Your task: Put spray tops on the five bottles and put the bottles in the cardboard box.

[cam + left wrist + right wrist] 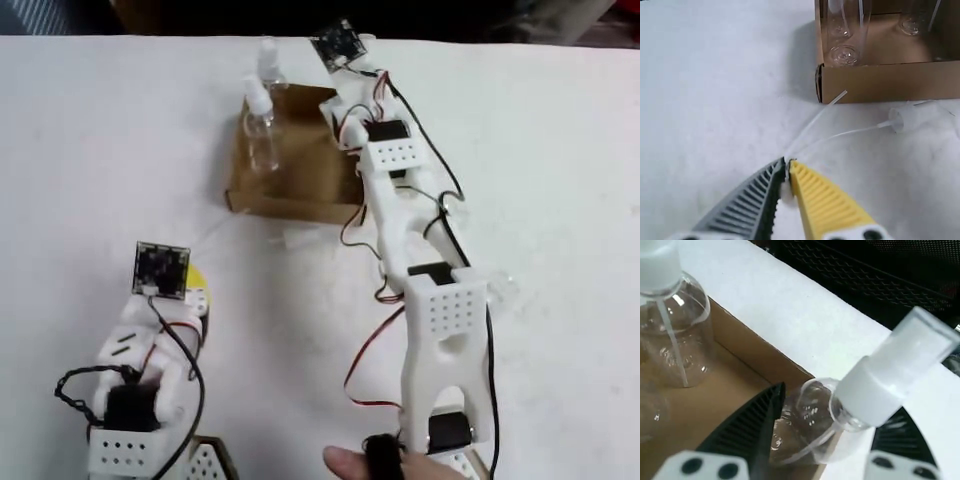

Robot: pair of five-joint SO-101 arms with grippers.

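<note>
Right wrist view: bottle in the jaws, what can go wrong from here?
1. The bottle in the right gripper is tilted and hangs over the box wall. Released here, it may catch the rim and topple outside.
2. Swinging it inward could knock the standing bottle.
3. The left gripper is shut at the end of the thin tube of the loose spray top. The tube could slip or bend.

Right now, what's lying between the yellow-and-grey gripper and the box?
In the left wrist view, a loose spray top with its thin tube lies on the table between the left gripper and the box, with a second tube beside it.
</note>
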